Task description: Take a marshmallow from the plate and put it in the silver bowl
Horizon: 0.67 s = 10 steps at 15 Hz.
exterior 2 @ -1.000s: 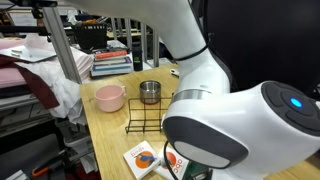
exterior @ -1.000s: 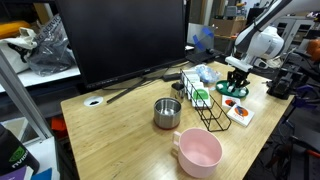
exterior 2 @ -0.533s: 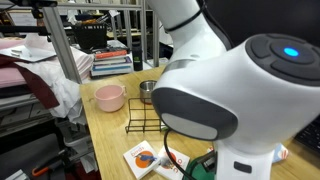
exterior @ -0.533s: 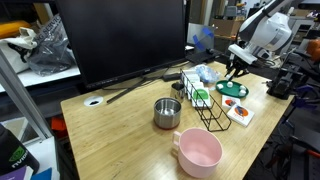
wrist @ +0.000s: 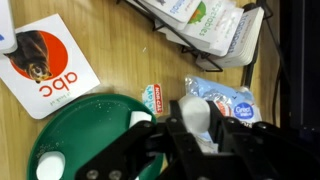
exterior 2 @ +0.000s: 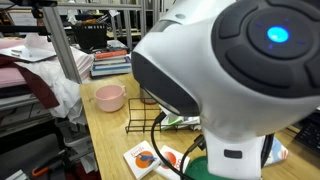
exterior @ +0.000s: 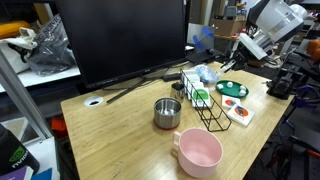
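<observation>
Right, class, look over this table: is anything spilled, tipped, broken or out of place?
Nothing looks spilled or damaged. The silver bowl and pink bowl stand upright, and the green plate lies flat. The only untidy bits are the abc card and another card, lying at angles near the plate, and a blue packet and a small wrapper loose on the table.

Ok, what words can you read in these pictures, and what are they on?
"abc": red letters on the white card, seen turned round.
Small print beside them on the card: too small to read.
Blue packet: "Great", on its round label.
Cards in the rack: blurred, unreadable.
Small wrapper by the plate: too small to read.
</observation>
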Each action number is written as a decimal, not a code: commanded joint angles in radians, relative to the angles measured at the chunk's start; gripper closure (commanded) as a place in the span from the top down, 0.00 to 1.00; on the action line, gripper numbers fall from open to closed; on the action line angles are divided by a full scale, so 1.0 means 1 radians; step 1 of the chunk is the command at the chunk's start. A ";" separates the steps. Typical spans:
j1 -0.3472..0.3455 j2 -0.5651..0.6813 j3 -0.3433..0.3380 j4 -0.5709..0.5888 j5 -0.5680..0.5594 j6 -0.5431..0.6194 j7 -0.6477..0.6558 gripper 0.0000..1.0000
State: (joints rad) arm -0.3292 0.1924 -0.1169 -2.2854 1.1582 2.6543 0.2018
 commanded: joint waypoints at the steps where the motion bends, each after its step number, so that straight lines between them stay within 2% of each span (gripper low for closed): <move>1: 0.018 -0.071 -0.030 -0.050 0.060 -0.110 -0.172 0.07; 5: 0.067 -0.143 -0.033 -0.112 0.010 -0.142 -0.285 0.07; 10: 0.156 -0.241 -0.006 -0.177 -0.070 -0.122 -0.360 0.07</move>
State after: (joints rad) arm -0.2052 0.0176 -0.1260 -2.4180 1.1344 2.5304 -0.1119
